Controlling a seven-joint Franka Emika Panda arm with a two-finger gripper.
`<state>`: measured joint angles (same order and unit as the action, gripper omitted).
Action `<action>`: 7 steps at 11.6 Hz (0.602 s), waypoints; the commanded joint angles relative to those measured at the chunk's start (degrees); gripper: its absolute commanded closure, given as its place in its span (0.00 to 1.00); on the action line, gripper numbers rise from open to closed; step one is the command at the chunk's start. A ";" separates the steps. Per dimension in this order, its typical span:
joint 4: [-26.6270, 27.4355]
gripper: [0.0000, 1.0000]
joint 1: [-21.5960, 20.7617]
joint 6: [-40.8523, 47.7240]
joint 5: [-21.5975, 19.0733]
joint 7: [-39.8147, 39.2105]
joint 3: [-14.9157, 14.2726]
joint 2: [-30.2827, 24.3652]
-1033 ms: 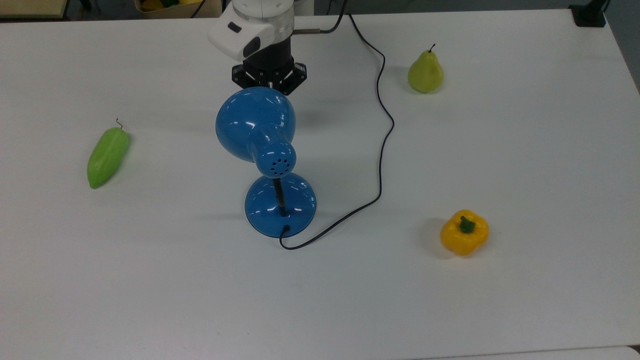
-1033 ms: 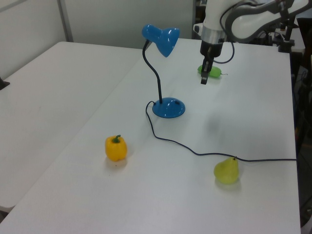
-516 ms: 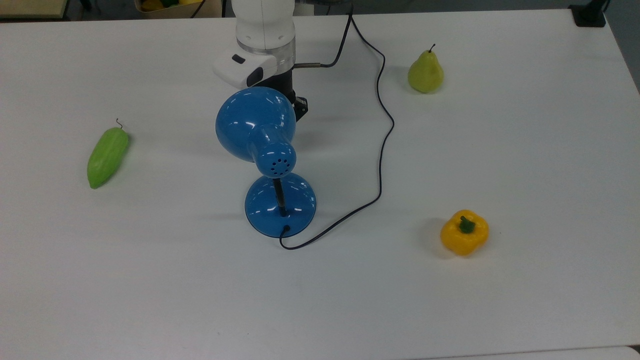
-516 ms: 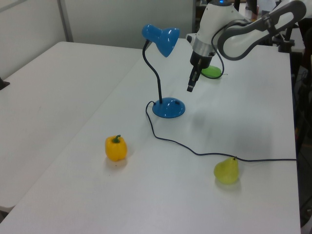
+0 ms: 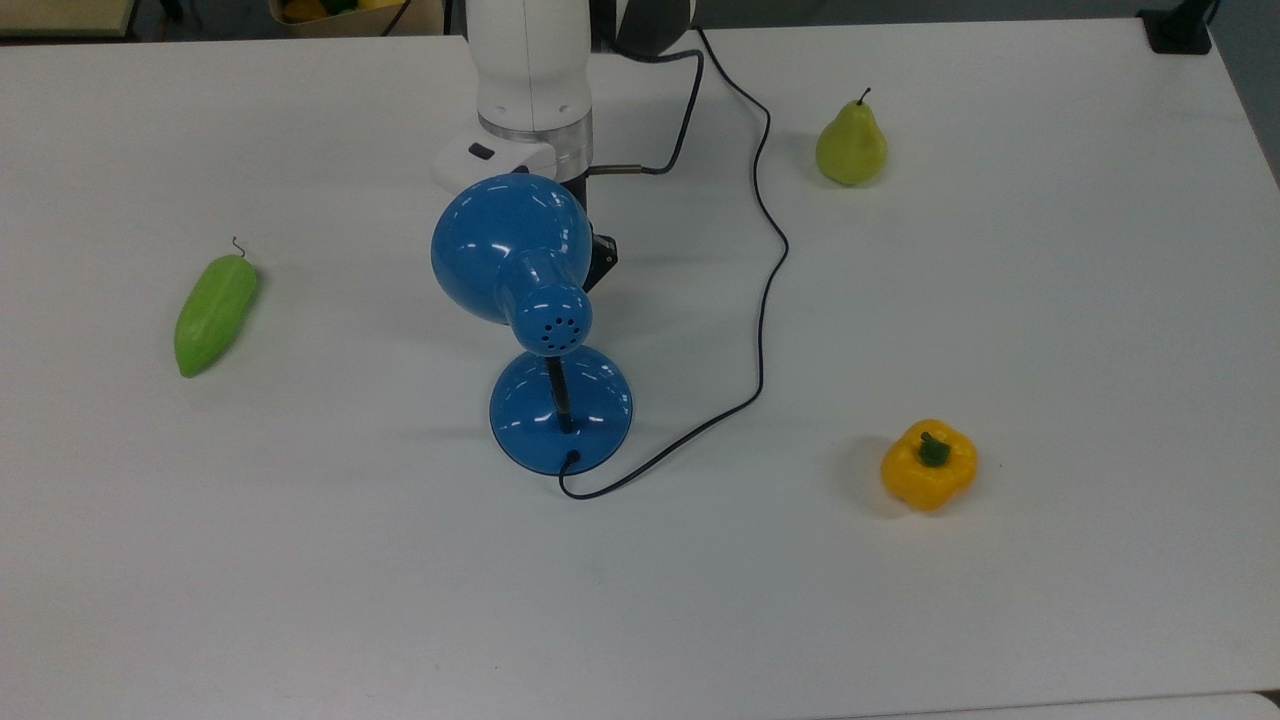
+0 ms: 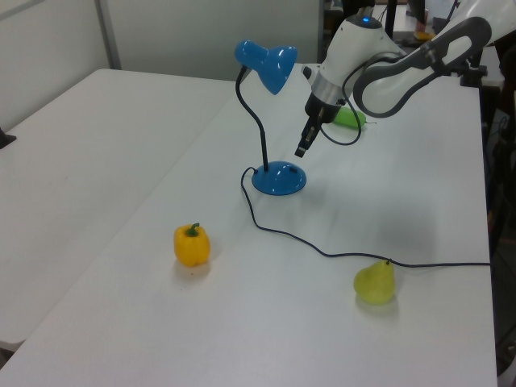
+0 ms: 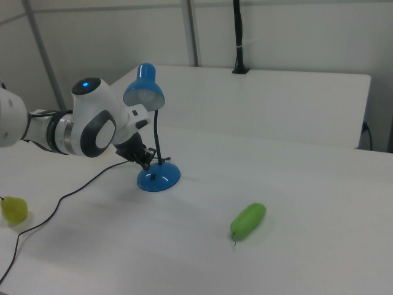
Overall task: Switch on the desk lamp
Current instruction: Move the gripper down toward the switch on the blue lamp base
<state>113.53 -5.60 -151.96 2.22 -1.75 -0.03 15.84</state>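
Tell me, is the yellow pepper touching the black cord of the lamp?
No, the yellow pepper lies apart from the cord, with bare table between them.

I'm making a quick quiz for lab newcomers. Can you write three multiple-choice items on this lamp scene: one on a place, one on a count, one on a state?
1. In the top view, where does the pepper lie?
A. lower right of the lamp
B. upper left of the lamp
C. on the lamp's base

2. How many fruits and vegetables lie on the table?
A. one
B. three
C. five

3. What is the gripper doing?
A. holding the pear
B. hovering just above the lamp's base
C. lying flat on the table

Answers:
1. A: the pepper sits lower right of the lamp.
2. B: pepper, pear and green gourd lie on the table.
3. B: the gripper hangs beside the stem over the base, holding nothing.
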 commanded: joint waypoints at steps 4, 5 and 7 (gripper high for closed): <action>0.29 1.00 0.06 -6.41 0.68 -1.06 -0.14 3.41; 0.20 1.00 0.06 -6.50 0.77 -1.23 -0.14 3.67; -0.06 1.00 0.06 -6.50 0.77 -2.54 -0.14 4.20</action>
<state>113.52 -5.59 -157.01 2.22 -2.04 -0.03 19.58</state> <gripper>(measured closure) 0.991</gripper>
